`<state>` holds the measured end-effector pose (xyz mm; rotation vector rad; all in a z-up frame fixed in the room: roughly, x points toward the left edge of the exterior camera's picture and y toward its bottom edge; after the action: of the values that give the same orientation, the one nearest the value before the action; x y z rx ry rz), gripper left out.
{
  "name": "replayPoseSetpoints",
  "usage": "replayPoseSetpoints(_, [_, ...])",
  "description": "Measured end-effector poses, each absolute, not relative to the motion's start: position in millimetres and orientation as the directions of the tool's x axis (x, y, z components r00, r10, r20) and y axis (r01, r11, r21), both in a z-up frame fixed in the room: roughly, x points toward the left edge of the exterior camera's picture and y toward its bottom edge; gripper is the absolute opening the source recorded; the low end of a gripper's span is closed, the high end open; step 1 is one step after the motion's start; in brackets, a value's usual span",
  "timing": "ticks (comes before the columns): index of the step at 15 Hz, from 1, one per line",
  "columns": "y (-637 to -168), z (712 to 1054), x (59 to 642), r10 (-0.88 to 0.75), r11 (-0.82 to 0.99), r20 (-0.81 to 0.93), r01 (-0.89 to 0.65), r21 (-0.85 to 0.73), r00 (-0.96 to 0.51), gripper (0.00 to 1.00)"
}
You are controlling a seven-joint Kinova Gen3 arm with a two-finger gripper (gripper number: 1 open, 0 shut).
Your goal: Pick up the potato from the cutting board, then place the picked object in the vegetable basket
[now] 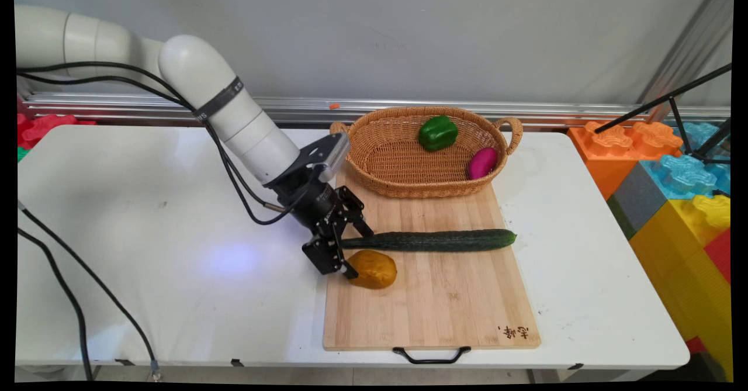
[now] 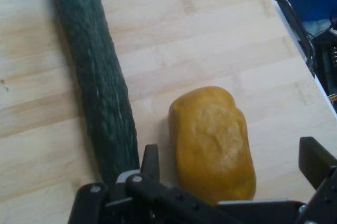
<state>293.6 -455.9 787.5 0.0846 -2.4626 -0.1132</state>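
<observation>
My black gripper [image 1: 357, 252] is low over the left end of a wooden cutting board [image 1: 444, 309], its fingers open. Between them lies a yellow-brown potato [image 1: 374, 268] [image 2: 213, 142]; one fingertip [image 2: 151, 162] sits between the potato and a long dark green cucumber [image 1: 432, 239] [image 2: 97, 82], the other fingertip [image 2: 315, 160] on the potato's far side. Neither finger touches the potato. The cucumber lies across the board just behind the potato.
A wicker basket [image 1: 397, 169] at the board's far end holds a green bell pepper [image 1: 437, 132] and a magenta vegetable [image 1: 482, 162]. Coloured foam blocks [image 1: 678, 186] stand off the table's right edge. The board's black handle [image 1: 431, 356] overhangs the near edge.
</observation>
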Motion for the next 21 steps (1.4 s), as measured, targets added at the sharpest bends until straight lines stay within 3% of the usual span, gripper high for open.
replayPoseSetpoints(9, [-453.1,752.1,282.1,-0.061,0.997,0.624,-0.016,0.078,-0.779,1.0])
replayPoseSetpoints(10, [-452.8,750.0,280.7,-0.06,0.997,0.625,-0.015,0.077,-0.778,0.0])
replayPoseSetpoints(16, [-448.8,752.9,276.7,-0.065,0.997,0.637,-0.016,0.082,-0.768,0.0])
replayPoseSetpoints(21, [-447.1,797.8,272.1,-0.122,0.993,0.687,-0.081,0.091,-0.717,0.0])
